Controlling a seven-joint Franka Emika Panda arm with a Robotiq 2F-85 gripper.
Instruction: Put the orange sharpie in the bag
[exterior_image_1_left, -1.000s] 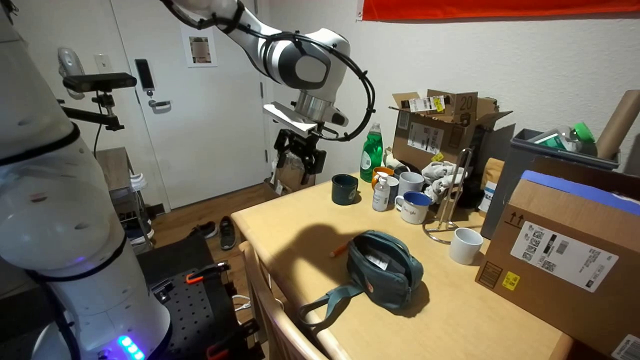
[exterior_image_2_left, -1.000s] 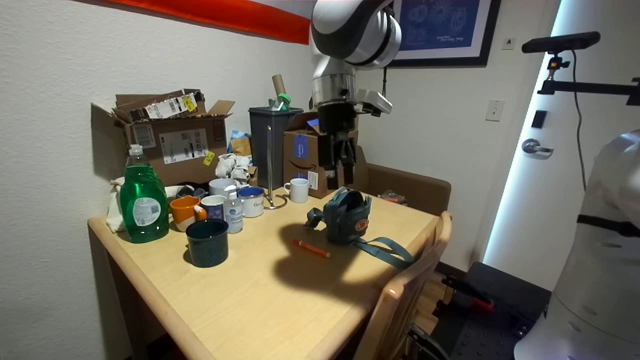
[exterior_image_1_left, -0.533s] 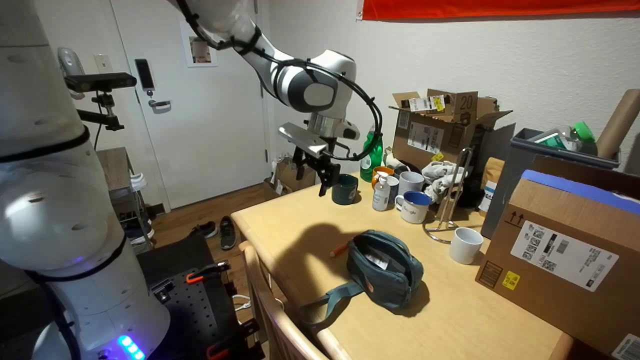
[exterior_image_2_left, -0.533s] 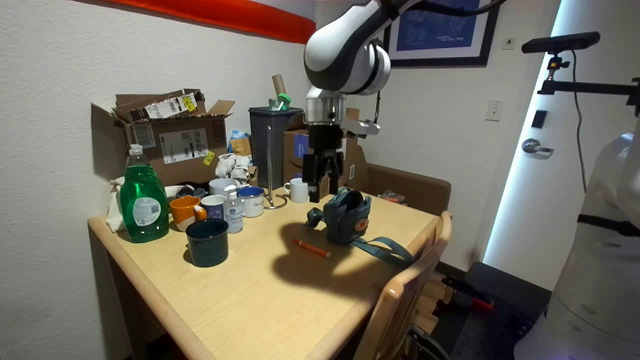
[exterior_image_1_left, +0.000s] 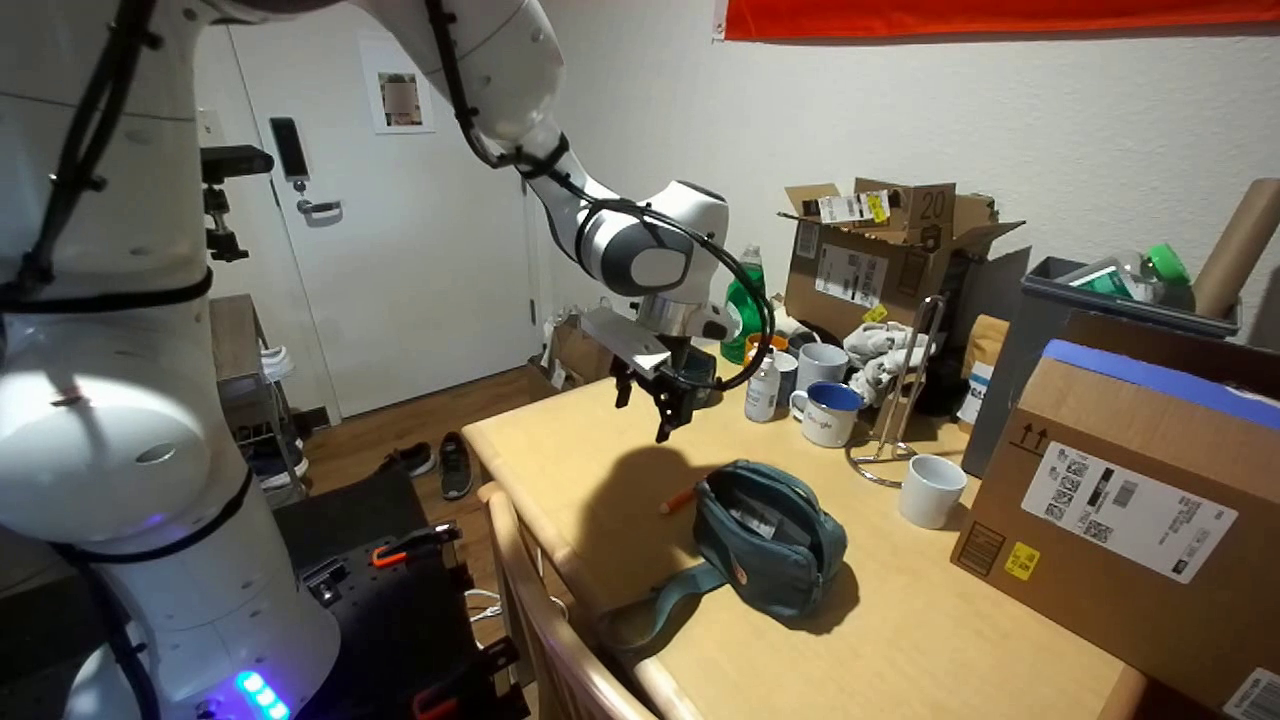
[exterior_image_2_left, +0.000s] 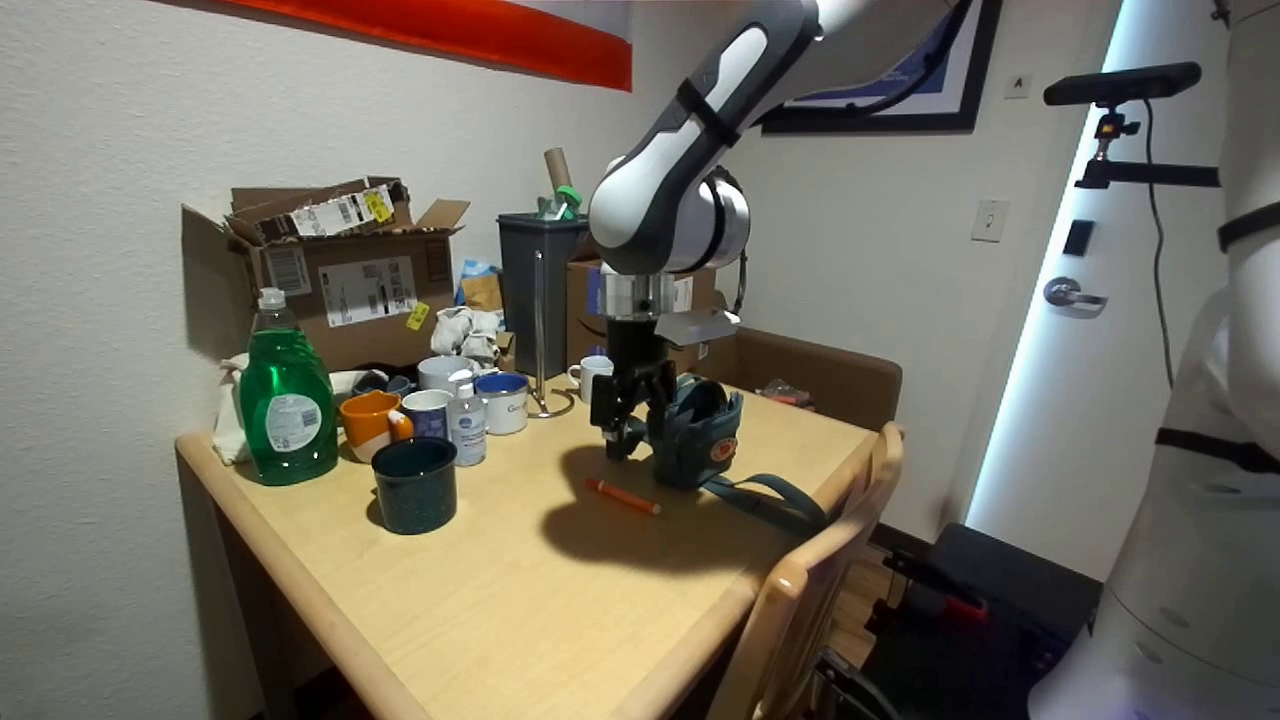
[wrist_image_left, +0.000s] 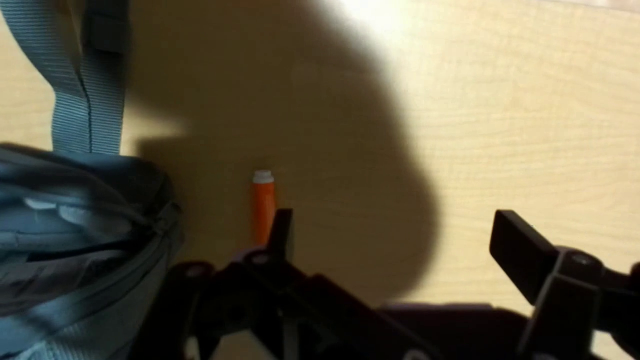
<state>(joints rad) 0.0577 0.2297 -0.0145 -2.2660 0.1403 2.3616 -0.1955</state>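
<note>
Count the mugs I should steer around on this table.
6 in view: a dark green mug standing apart; an orange mug, patterned mug, pale mug and blue-lined mug clustered by the pump bottle; a white mug beside the metal stand. More may be hidden there.

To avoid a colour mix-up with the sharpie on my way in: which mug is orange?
The two-tone mug beside the green bottle, orange above with a pale lower part; no other mug in view shows orange.
</note>
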